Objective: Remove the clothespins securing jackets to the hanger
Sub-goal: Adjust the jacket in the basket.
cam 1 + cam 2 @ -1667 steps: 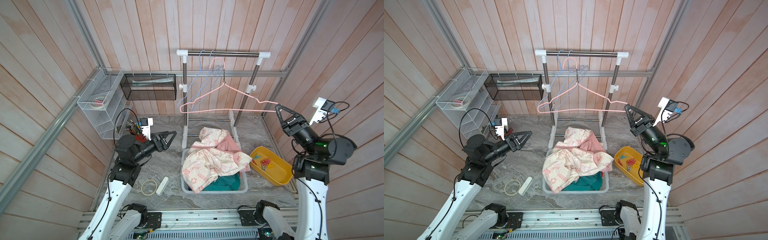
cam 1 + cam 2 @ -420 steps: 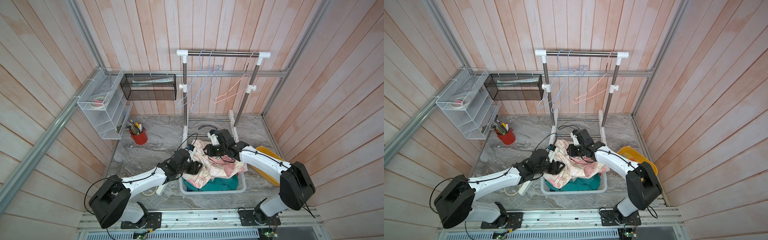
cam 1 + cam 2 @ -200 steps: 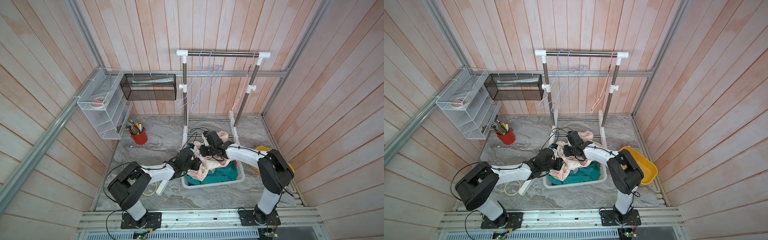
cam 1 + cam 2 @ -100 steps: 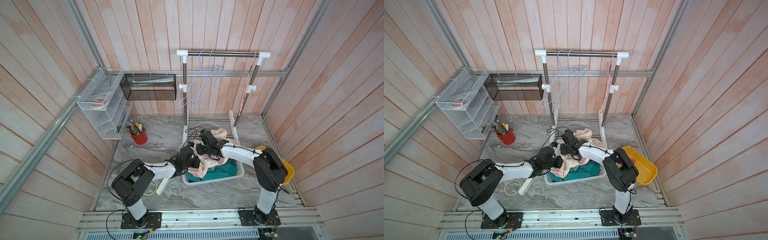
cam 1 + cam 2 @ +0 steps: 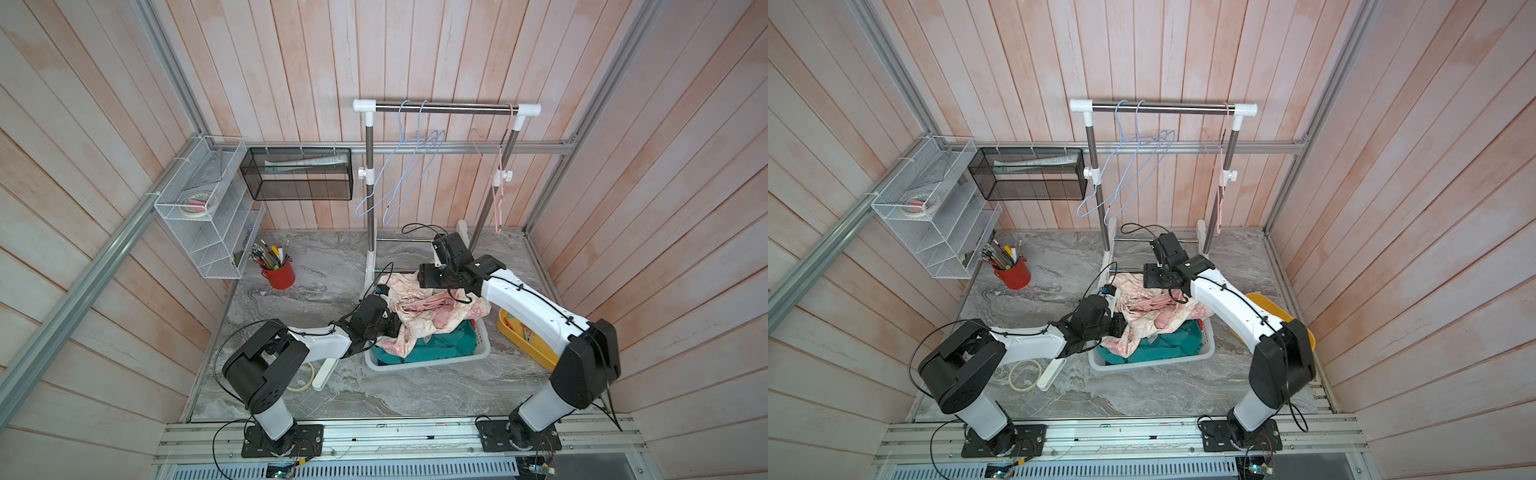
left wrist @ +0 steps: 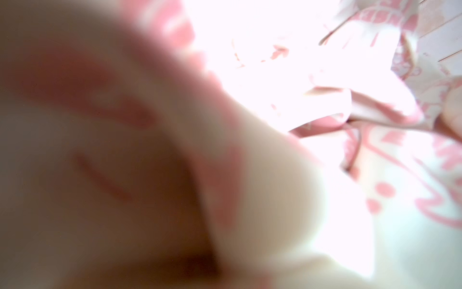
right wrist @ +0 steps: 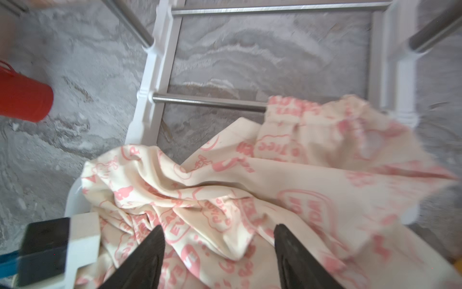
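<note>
R pincer (image 7: 218, 252): the two black tips stand apart, poised over a cream pink-printed jacket (image 7: 250, 180). Cloth lies below the tips, none clamped between them.

L pincer (image 5: 392, 326): tips buried in a fold of the same jacket. Its wrist view is filled w/ blurred cream-pink cloth, so cannot tell whether apart or clamped.

Directly under both pincers: jacket heaped in a white plastic basket (image 5: 436, 362), spilling over the rim on the R pincer's side. A teal jacket (image 5: 440, 345) lies beneath it in the same basket.

Just beyond R pincer: base of a white-and-steel garment rack (image 5: 446, 109), lower rail touching or just past the jacket's edge. On its top rail, two light-blue wire hangers (image 5: 399, 174); toward the R end, one pink wire hanger (image 5: 497, 187).

R of basket, under the R arm: yellow plastic tray (image 5: 536, 353) on the grey marble-look table (image 5: 332, 266). Small red-coral clothespins (image 5: 525, 331) appear to lie in it; too small to confirm.

Well off to L of both pincers: red cup of pens (image 5: 278, 274), upright.
</note>
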{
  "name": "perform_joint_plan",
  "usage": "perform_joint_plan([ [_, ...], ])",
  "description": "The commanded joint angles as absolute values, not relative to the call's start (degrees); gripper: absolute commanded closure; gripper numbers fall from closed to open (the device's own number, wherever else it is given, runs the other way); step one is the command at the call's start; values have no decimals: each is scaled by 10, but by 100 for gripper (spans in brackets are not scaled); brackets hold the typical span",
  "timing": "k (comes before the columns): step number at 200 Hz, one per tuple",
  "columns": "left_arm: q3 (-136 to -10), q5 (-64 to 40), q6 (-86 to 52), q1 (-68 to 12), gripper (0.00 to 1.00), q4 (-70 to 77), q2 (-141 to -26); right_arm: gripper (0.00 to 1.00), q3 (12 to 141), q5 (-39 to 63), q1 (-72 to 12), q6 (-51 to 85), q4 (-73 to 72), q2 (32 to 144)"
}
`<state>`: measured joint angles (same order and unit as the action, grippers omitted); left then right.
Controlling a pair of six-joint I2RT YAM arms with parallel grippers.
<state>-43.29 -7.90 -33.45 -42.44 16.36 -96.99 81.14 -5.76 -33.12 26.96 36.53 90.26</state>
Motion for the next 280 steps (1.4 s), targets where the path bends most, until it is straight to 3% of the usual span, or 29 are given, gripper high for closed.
perform_joint_plan([
  [1,-386,-68,-319,-425,100,-23,-1007,29,796,-105,-320,274,414,834],
  [44,-390,-67,-310,-426,100,-31,-996,41,703,-81,-286,285,420,779],
  [99,-399,-67,-296,-426,100,-42,-990,57,591,18,-274,289,335,832],
  [127,-412,-71,-291,-427,100,-41,-1007,58,559,87,-275,293,307,910],
  [153,-419,-74,-293,-429,100,-34,-1027,51,503,157,-262,301,241,975],
  [193,-431,-72,-294,-435,100,-42,-1041,50,468,162,-266,314,202,1076],
  [216,-431,-59,-293,-437,86,-65,-1003,49,461,135,-263,336,200,1047],
  [245,-418,-65,-296,-441,52,-98,-911,48,470,115,-242,338,215,1018],
  [280,-426,-76,-281,-440,32,-168,-799,48,475,107,-225,338,221,1000],
])
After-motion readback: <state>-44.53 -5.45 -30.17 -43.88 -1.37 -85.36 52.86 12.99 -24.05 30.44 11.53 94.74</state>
